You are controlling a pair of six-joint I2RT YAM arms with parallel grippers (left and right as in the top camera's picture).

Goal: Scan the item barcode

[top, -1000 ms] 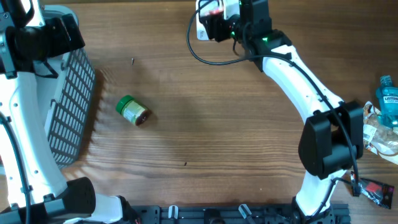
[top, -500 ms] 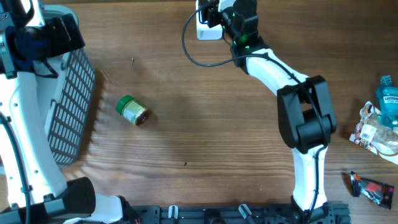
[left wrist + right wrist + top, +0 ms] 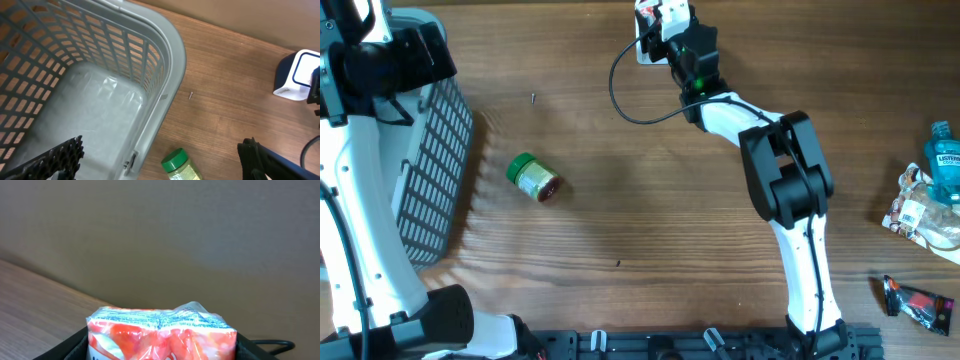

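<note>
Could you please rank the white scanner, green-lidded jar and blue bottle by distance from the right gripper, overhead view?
From the right gripper, holding a red pouch:
1. White scanner, just beside it.
2. Green-lidded jar, left of centre.
3. Blue bottle, right edge.

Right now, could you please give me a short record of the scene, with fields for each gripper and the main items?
right gripper: holding a red-and-white packet, by the scanner at the table's far edge
left gripper: open, empty, over the basket
jar: green lid, lying on its side beside the basket
blue bottle: at the table's right edge
</note>
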